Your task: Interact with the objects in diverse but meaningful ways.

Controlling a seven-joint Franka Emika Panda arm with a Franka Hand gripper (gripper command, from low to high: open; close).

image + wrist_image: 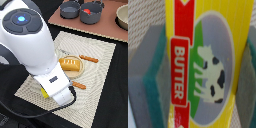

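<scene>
While the gripper (198, 65) straddles the butter block (203, 60) mid-frame, jaws closed on it, let it go.

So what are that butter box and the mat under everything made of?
The butter box looks like glossy printed card or plastic, going by its smooth sheen and crisp label; which one is unclear. The mat appears to be woven fabric or straw, matte, with fine ribbed lines.

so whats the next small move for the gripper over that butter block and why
Probably open the fingers to set it down. In the wrist view the yellow butter block fills the gap between the two padded fingers, with a sliver of placemat showing on one side, so the fingers look already clamped. In the exterior view the gripper sits low on the placemat, near the bread loaf.
</scene>
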